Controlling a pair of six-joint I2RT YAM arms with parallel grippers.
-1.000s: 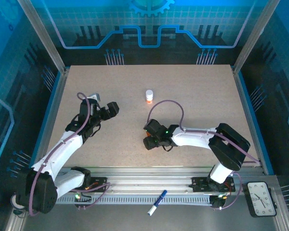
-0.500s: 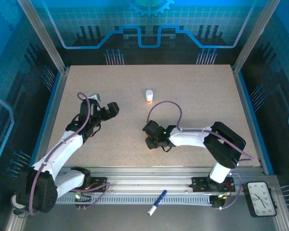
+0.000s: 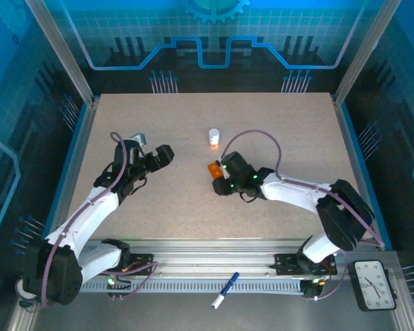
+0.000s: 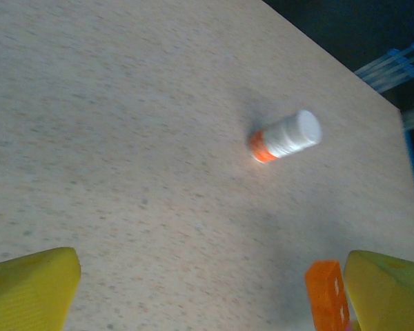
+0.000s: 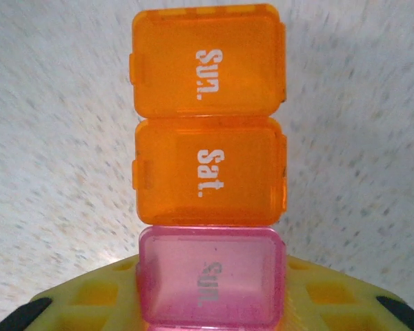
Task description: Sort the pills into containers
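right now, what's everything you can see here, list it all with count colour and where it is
container strip: one, two orange cells and one pink cell showing, lids shut, held above the table near its middle
bottle: one, white cap with an orange lower part, upright on the table behind the strip
table: one, speckled beige, inside a blue-walled frame
marker: one, blue and white, lying on the front rail between the arm bases
clock: one, white face in a black case, at the near right corner off the table
left arm: one, white and black, jaws yellow, wide open and empty, over the table's left half
right arm: one, white and black, jaws closed on the strip's pink end
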